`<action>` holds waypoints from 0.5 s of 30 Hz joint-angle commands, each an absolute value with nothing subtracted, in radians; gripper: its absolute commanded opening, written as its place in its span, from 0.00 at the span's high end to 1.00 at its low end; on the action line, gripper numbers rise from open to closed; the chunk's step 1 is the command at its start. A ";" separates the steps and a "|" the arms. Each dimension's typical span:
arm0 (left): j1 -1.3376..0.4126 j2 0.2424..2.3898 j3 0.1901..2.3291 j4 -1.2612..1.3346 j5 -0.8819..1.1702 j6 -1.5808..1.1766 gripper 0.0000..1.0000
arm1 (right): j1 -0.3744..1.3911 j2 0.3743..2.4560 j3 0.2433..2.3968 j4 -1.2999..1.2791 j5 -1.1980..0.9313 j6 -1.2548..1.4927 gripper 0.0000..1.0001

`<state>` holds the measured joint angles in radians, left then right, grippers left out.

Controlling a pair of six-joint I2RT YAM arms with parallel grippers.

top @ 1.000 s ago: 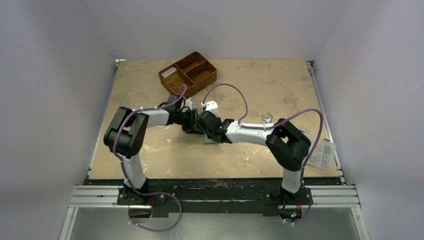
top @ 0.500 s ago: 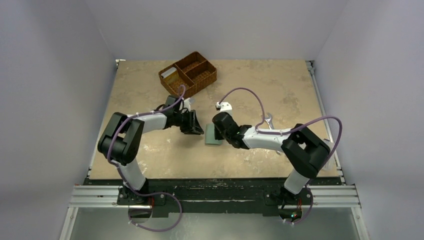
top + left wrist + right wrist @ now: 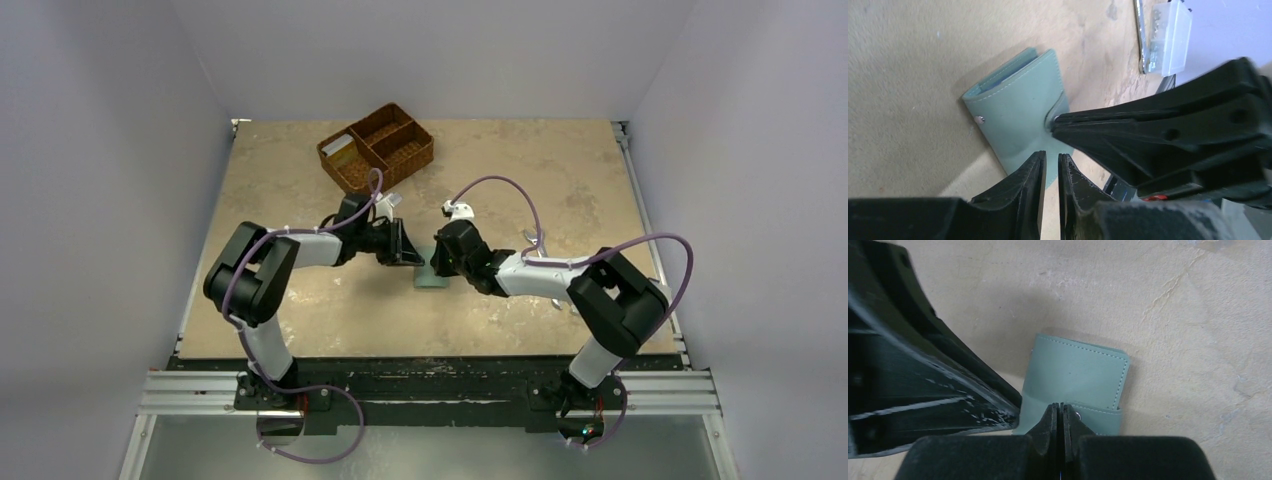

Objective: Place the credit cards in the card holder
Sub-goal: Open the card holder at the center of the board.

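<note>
- Top external view: the left hand has swung to the right since half a second ago and now hangs at the left edge of the card holder; a second ago both hands were bunched together over it
- the right hand has barely moved from the holder's right side, its arm bent much as before
- the card holder lies in nearly the same spot as before, flat on the middle of the worktop, between the two hands
- left wrist view: the left hand's fingers stand a narrow slit apart with nothing between them, their tips over the holder's near edge
- the right hand's fingers are pressed fully together; their tips meet the end of the closing strap beside its snap, and whether they pinch it I cannot tell
- the holder is folded closed, teal-green with pale stitching along its edges, and a small metal stud sits near one edge
- a wicker basket stands at the far side, well apart, with a white credit card in its left compartment
</note>
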<state>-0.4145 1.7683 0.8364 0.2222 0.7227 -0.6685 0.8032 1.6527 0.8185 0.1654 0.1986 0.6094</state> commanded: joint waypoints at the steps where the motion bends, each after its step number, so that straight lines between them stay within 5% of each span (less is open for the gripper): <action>1: -0.416 1.827 0.836 0.294 0.786 -0.717 0.82 | 0.823 1.613 0.867 0.086 0.312 0.545 1.00; 15: -0.429 1.929 0.895 0.079 0.680 -0.638 0.92 | 0.884 1.686 0.968 -0.079 0.422 0.427 0.64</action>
